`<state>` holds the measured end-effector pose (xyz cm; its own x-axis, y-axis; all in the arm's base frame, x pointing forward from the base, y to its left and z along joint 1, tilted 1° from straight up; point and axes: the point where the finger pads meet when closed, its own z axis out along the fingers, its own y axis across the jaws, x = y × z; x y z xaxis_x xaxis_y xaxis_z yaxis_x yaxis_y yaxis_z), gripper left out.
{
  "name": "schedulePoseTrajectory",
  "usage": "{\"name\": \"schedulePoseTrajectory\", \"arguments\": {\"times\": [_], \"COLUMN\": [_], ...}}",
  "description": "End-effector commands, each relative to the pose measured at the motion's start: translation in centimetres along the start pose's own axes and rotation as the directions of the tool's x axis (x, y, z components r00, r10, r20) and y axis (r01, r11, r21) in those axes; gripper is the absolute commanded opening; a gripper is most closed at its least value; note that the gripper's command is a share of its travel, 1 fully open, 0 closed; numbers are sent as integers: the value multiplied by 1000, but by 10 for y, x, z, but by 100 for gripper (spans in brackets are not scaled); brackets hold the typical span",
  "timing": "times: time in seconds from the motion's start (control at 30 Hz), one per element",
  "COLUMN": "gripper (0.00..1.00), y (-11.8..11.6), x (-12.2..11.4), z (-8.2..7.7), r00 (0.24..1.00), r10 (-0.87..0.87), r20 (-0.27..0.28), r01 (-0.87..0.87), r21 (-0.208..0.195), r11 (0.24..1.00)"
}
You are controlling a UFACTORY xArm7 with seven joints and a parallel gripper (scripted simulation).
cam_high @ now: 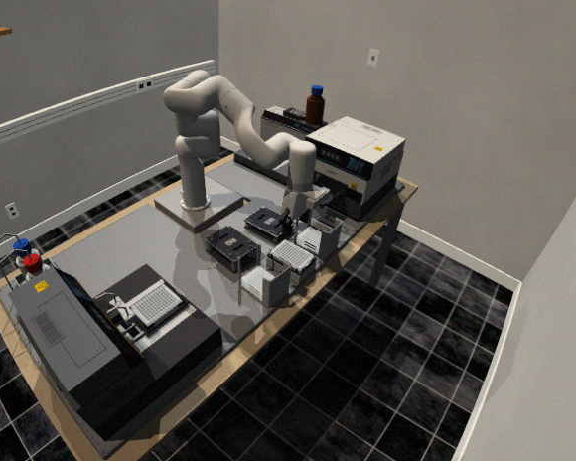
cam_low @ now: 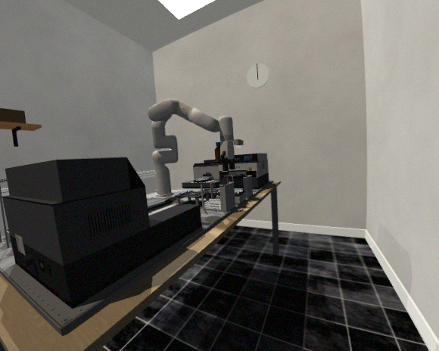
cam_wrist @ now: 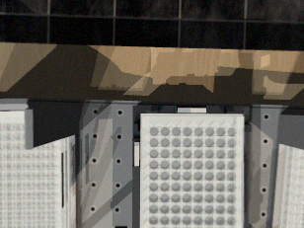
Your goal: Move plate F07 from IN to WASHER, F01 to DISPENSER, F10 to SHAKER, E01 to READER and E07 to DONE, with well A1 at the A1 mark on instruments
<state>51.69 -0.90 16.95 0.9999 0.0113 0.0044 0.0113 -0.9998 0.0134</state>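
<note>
My gripper is open and empty. It hangs above a white well plate that lies flat on a low station between two stack racks. Its fingers do not show in the wrist view. One rack holds a white plate and the other rack holds a white plate. Another white plate sits on the big dark instrument at the near left. I cannot read any plate label.
Two black nests stand just behind the racks. A white-topped instrument with a brown bottle behind it stands at the far end. The table's front edge runs just past the racks.
</note>
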Motion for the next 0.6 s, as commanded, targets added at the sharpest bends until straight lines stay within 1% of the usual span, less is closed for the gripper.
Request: {"name": "schedulePoseTrajectory", "arguments": {"times": [0.0, 0.07, 0.57], "gripper": [100, 100, 100], "y": [0, 0, 0], "x": [1, 1, 1], "z": [4, 4, 24], "r00": [1000, 1000, 1000], "r10": [0, 0, 0], "r20": [-4, -4, -4], "r01": [0, 0, 0], "r21": [-1, -1, -1], "r11": [1000, 1000, 1000]}}
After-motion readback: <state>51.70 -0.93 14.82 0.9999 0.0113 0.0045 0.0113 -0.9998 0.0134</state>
